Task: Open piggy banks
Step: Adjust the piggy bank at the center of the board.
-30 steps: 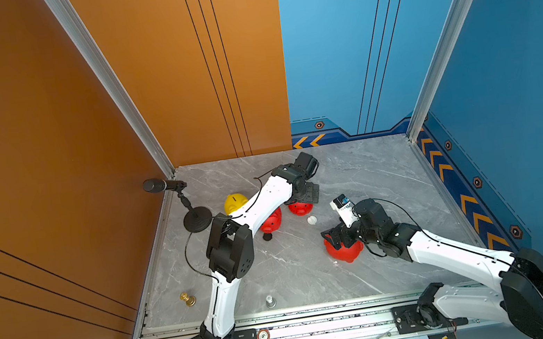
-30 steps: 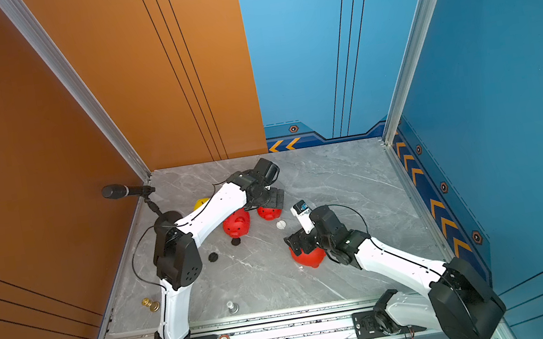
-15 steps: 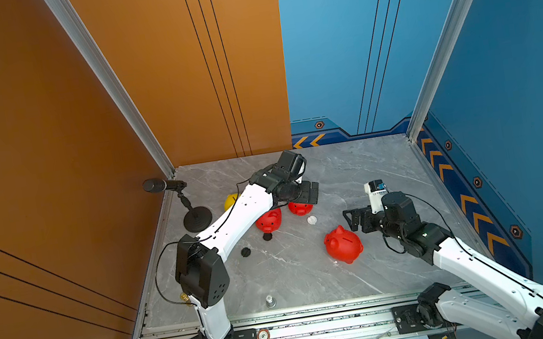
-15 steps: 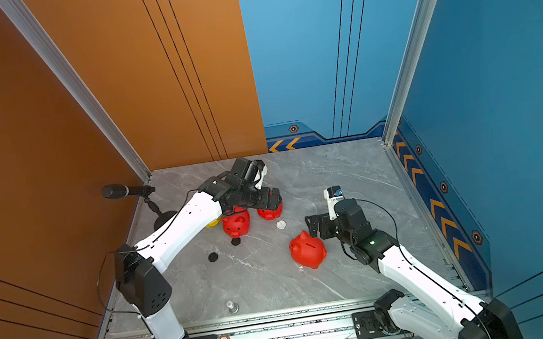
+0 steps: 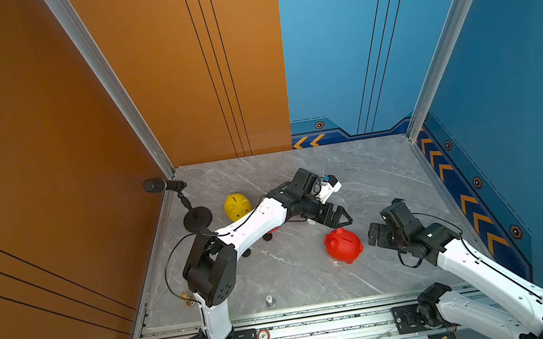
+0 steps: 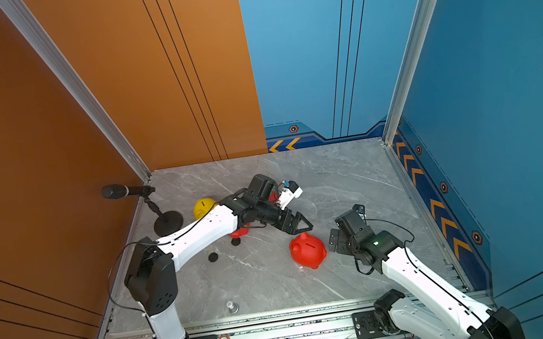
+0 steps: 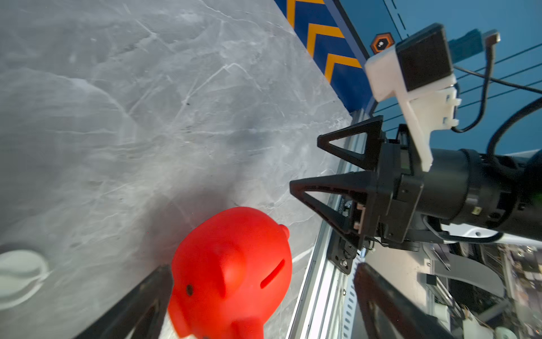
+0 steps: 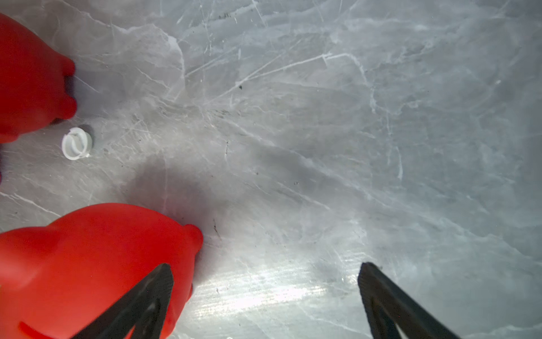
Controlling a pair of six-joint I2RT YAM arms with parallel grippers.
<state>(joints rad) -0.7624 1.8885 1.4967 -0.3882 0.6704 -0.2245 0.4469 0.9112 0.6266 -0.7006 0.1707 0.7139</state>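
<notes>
Grey marble-look table (image 5: 372, 170): red piggy bank (image 5: 344, 245) sits approx mid-table, both grippers wide open w/ nothing held.
Slot faces up on the red piggy bank, which sits btwn the two grippers. The left gripper (image 5: 345, 214) hangs just past its far side, jaws spread. In the left wrist view the pig is close by one finger (image 7: 140, 299), contact can't be told. The right gripper (image 7: 305, 161) is near the pig's other side, clearly apart from it, jaws likewise spread. The yellow piggy bank (image 6: 203, 206) stands at the table's left by the mic stand (image 6: 167, 223), well apart from the red one. A 2nd red piggy bank (image 6: 239, 232) is mostly hidden under the left forearm (image 6: 199, 234). A white plug disc (image 8: 76, 143) lies btwn the two red pigs in the right wrist view. Two black plug discs (image 6: 212, 257) lie near that forearm.
</notes>
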